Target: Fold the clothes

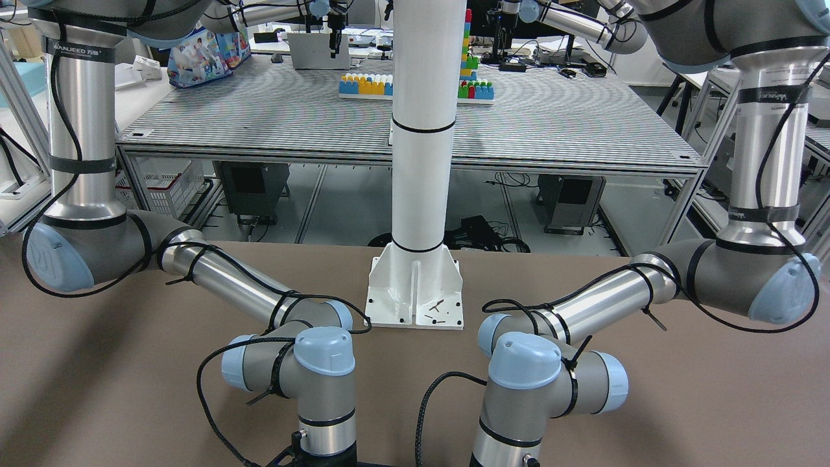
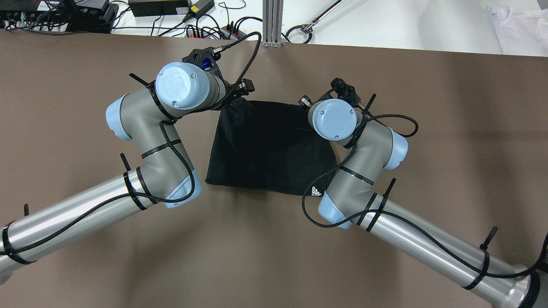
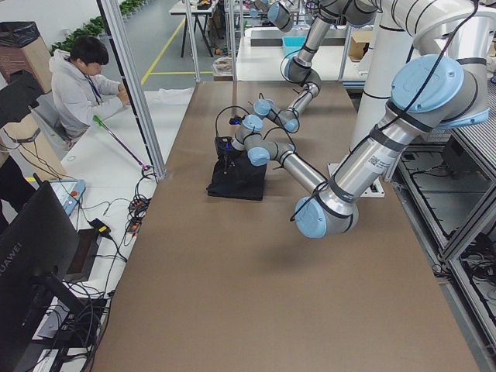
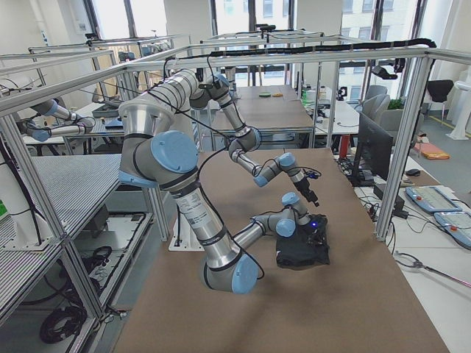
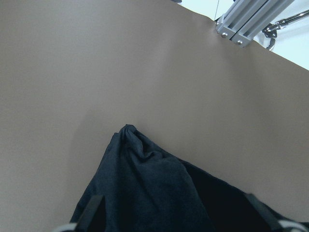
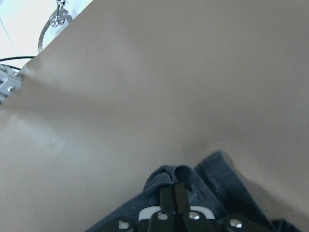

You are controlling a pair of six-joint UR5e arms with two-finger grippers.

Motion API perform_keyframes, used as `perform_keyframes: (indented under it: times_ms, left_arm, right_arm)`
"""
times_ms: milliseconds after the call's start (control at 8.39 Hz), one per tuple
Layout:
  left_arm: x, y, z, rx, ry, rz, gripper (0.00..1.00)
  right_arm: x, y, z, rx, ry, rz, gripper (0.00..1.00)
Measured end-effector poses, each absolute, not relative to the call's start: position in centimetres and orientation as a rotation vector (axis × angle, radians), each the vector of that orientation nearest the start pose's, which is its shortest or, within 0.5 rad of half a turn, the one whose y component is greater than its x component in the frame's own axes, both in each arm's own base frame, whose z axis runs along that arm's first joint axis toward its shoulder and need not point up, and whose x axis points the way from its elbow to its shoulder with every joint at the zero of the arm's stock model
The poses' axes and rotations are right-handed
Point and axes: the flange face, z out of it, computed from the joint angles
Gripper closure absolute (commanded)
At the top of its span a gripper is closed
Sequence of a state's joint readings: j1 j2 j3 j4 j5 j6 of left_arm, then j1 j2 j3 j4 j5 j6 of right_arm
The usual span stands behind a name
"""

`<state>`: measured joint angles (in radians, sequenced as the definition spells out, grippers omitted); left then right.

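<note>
The black cloth (image 2: 269, 145) lies roughly flat on the brown table between my two wrists. It also shows in the exterior left view (image 3: 236, 180) and the exterior right view (image 4: 302, 250). My left gripper (image 5: 174, 211) is open, its fingers (image 5: 91, 212) spread wide over the cloth's (image 5: 159, 188) far left corner, which is bunched into a peak. My right gripper (image 6: 174, 191) is shut on a pinched fold at the cloth's (image 6: 212, 176) far right corner. In the overhead view both grippers are partly hidden under the wrists. The front-facing view shows neither the cloth nor the grippers.
The white pole's base plate (image 1: 415, 295) stands on the robot's side of the table. Beyond the far edge are an aluminium post (image 2: 272, 21), cables and power strips (image 2: 205, 32) and a white garment (image 2: 518, 21). An operator (image 3: 81, 77) sits off the table's far side.
</note>
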<state>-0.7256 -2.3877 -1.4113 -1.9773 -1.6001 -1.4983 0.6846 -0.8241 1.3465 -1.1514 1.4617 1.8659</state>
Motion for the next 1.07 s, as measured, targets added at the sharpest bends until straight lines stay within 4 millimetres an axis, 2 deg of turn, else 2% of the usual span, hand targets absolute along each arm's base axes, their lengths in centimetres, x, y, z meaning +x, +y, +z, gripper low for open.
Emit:
perform_keyframes:
  times_ms: [119,238,357,596,715,834,953,1072]
  left_arm:
    - [47.9,-59.9,17.5,0.395,1.006,-0.574,0.00]
    - [47.9,-59.9,17.5,0.395,1.006,-0.573,0.00]
    - [47.9,-59.9,17.5,0.395,1.006,-0.573,0.00]
    - [47.3,-60.3,17.6,0.389,1.008,-0.570,0.00]
    - [46.3,-61.0,17.8,0.377,1.009,-0.552,0.00]
    - [44.6,-61.7,19.0,0.377,0.994,-0.507,0.00]
    - [41.9,-62.3,21.6,0.397,0.958,-0.431,0.00]
    - [38.2,-62.6,25.3,0.421,0.910,-0.347,0.00]
  right_arm:
    - [-49.3,-61.9,27.3,0.310,-0.909,0.982,0.06]
    - [-48.5,-63.5,28.6,0.337,-0.893,0.989,0.06]
    - [-48.2,-64.3,28.9,0.376,-0.882,0.942,0.06]
    - [-48.4,-64.6,27.3,0.445,-0.869,0.797,0.06]
    - [-48.4,-64.5,26.6,0.472,-0.859,0.712,0.05]
    - [-48.4,-64.4,26.4,0.492,-0.840,0.608,0.05]
    - [-48.0,-64.5,27.1,0.506,-0.802,0.472,0.05]
    - [-46.6,-65.0,29.2,0.502,-0.732,0.353,0.05]
